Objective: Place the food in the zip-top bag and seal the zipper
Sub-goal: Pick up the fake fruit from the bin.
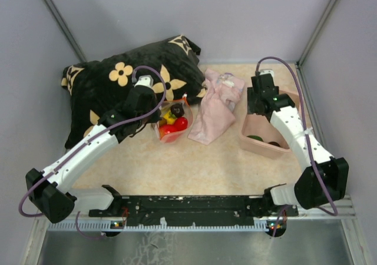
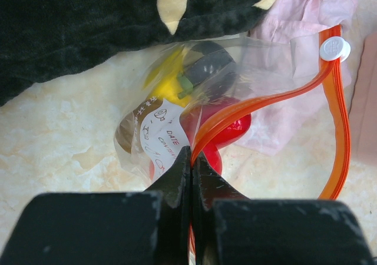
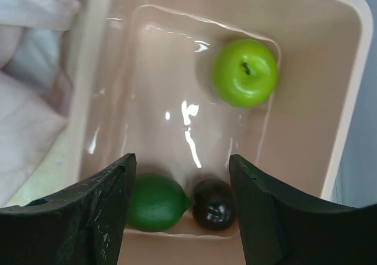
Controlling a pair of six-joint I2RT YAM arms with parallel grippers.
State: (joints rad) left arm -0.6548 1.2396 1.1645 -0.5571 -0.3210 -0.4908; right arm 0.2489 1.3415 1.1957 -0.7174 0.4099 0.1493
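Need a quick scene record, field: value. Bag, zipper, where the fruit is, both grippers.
bag: zip-top bag, beside the pillow, mouth open
zipper: unsealed, white slider at its far end
fruit in bag: yellow fruit, red fruit, dark piece
fruit outside bag: green apple, lime, dark fruit, all in the pink bin
left gripper: shut on the zipper
right gripper: open, empty, above the pink bin
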